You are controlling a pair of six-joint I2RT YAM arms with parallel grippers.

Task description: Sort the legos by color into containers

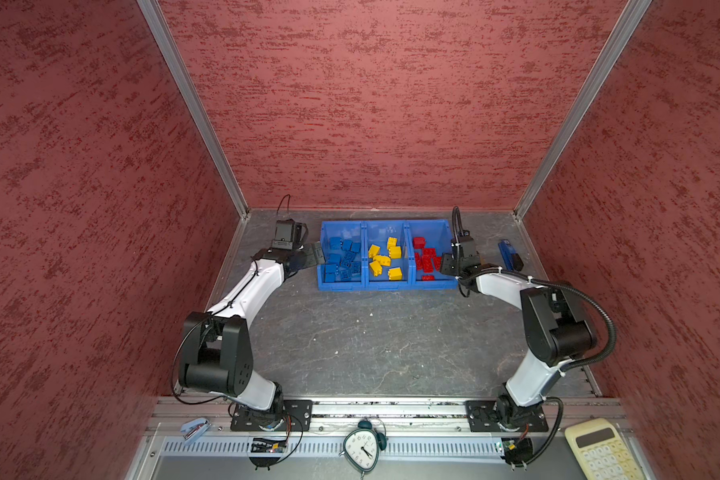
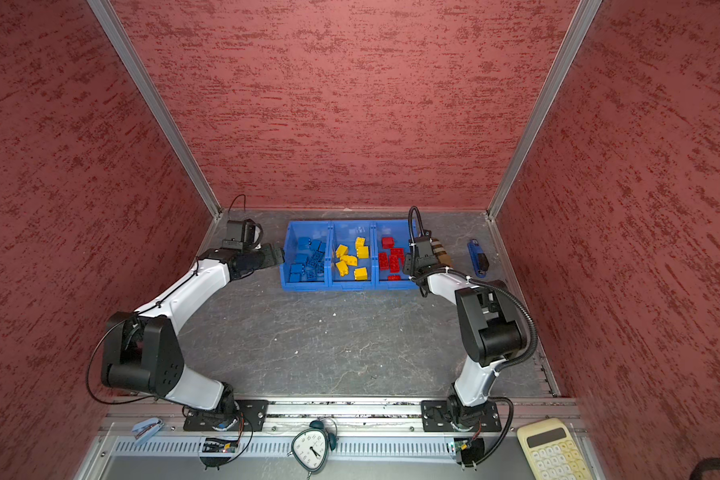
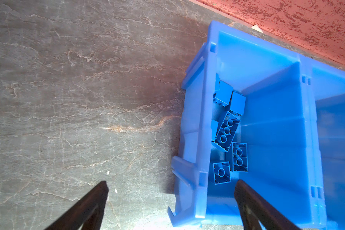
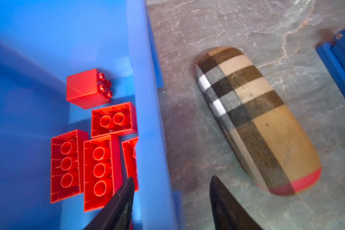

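Legos [image 1: 395, 273] lie sorted in the containers [image 1: 344, 226]; left fingers [image 3: 90, 205] and right fingers [image 4: 120, 205] both gape empty.

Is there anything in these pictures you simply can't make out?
Plaid case: both top views, mostly hidden behind the right arm.
Blue legos: top views, too small to count, blending into their blue bin.
Blue-and-black stapler: right wrist view, cut off by the picture's edge.
Calculator: top views, cut off by the bottom edge.
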